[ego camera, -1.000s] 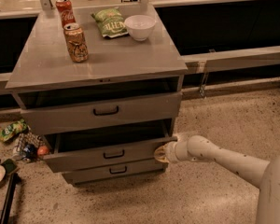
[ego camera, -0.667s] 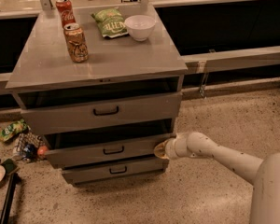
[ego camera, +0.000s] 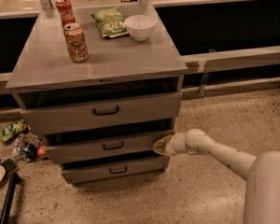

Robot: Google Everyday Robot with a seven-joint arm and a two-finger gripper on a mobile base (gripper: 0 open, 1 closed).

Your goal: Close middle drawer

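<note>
The middle drawer (ego camera: 107,147) is a wide grey drawer with a small black bar handle (ego camera: 113,146) at its centre, set in a grey cabinet (ego camera: 102,64). It stands slightly out from the cabinet, with a dark gap above its front. My gripper (ego camera: 159,145) is at the end of a white arm that reaches in from the lower right. It presses against the right end of the middle drawer's front.
The top drawer (ego camera: 102,111) and bottom drawer (ego camera: 113,170) also stand slightly out. On the cabinet top are two cans (ego camera: 76,42), a green chip bag (ego camera: 109,21) and a white bowl (ego camera: 139,27). Litter (ego camera: 18,139) lies on the floor at the left.
The middle drawer has slid back into the cabinet, and the gap above it is narrower. My gripper has followed it inward at its right end.
</note>
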